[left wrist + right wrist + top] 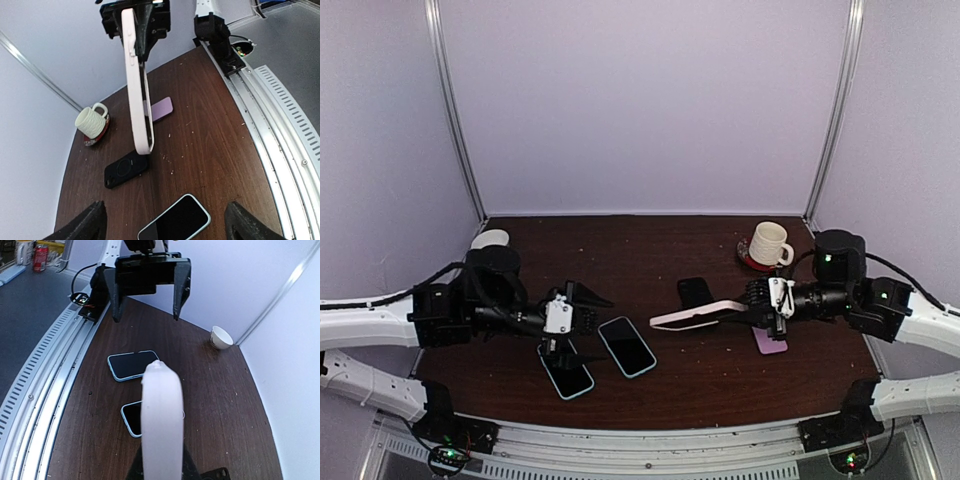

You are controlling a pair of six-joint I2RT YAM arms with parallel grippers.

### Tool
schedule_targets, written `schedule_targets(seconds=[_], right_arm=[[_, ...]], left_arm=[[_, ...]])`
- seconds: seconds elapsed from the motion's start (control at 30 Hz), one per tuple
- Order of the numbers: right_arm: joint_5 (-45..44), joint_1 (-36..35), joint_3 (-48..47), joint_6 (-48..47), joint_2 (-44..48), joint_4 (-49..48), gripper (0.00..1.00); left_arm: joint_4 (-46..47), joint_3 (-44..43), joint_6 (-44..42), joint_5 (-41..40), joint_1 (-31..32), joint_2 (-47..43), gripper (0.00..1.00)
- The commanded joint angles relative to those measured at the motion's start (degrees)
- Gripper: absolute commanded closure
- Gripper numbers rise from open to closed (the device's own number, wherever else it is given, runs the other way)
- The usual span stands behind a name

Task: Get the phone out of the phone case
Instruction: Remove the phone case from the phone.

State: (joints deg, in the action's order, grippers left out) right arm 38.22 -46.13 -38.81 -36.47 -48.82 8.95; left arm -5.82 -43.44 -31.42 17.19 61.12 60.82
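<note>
My right gripper is shut on the end of a pale pink phone case and holds it above the table, pointing left. In the left wrist view the case stands edge-on with a dark slab showing along one side. In the right wrist view it hides most of the fingers. My left gripper is open and empty, and hovers over two phones in light blue cases. One of them lies between its fingertips in the left wrist view.
A black case and a purple case lie flat near the right gripper. A cream mug on a red coaster stands at the back right. A small white cup sits at the back left. The table's front rail runs along the near edge.
</note>
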Motion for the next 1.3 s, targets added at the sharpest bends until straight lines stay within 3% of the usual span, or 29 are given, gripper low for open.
schedule_targets(seconds=[0.0,0.37,0.6,1.27], right_arm=[[3.6,-3.3,-5.5,-10.3,-1.8,-0.4,1.0],[2.9,-11.1,-13.2,-14.7,-9.0,3.8,1.0],[2.7,-12.0,-15.3,-16.4,-11.5,5.0,1.0],[1.5,-14.0,-13.8,-16.3,-13.1,2.4,1.0]], left_arm=[[8.1,2.5,-5.2,7.1,-0.2,-2.1,0.17],[9.8,2.3,-6.9,12.9,1.0,2.0,0.34],[7.9,1.4,-9.1,15.0,2.0,4.1,0.47],[8.3,1.0,-12.2,13.9,4.0,7.2,0.69]])
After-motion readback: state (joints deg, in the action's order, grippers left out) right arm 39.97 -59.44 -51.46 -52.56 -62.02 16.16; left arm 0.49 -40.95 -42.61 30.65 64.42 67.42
